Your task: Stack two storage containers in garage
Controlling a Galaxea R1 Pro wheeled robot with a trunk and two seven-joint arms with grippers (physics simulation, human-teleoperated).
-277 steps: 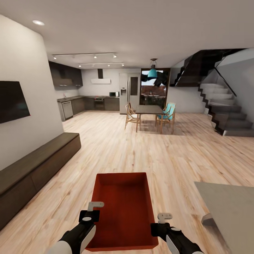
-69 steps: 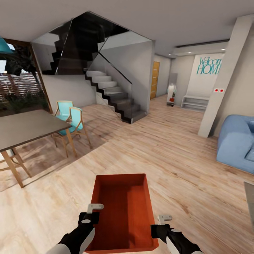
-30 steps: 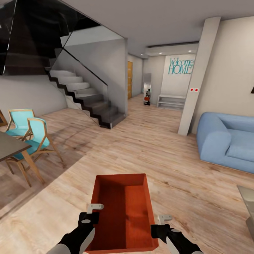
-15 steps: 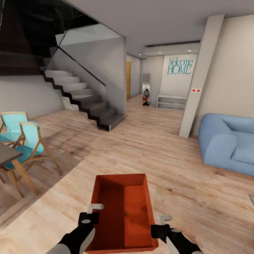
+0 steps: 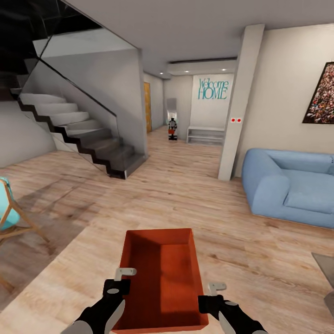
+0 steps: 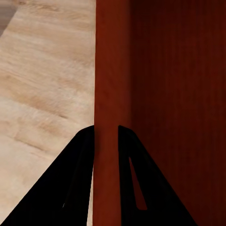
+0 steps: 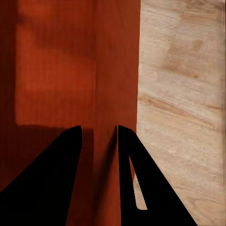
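Head view looks down over both arms onto one orange-red storage container, carried level and low in front of the robot above the light wood-plank floor of the living room. The left tool sits at the container's left wall and the right tool at its right wall, both near the end closest to the robot. In the left wrist view the left tool has one dark finger on each side of the upright wall, clamped on it, with the ribbed bottom on one side and floor planks on the other. The right wrist view shows the right tool's fingers standing apart, not clamped on the opposite wall.

Ahead on the right stands a blue sofa, with a white pillar just to its left. A dark staircase with a glass balustrade climbs at the left. A corridor runs between them toward a far wall lettered "Welcome HOME". A turquoise chair shows at the left edge.
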